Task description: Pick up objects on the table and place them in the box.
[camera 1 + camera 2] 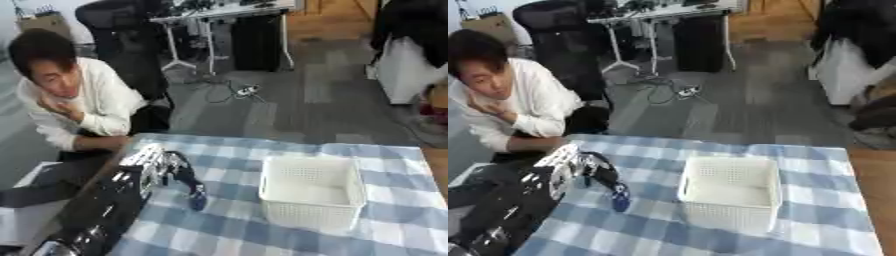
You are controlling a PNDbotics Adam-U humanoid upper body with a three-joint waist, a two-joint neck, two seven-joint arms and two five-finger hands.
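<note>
My left hand (171, 167) hangs over the surface (385, 235), fingers open and reaching for a small dark blue thing (198, 200), left of the box (311, 192). The box looks empty; I judge the grasp and the drop remain.

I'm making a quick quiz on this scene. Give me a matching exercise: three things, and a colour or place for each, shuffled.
Things:
1. basket
2. left hand
3. tablecloth

Descriptions:
A. blue and white checks
B. white, right of centre on the table
C. black, fingers open, at the table's left side

Pairs: 1-B, 2-C, 3-A
</note>
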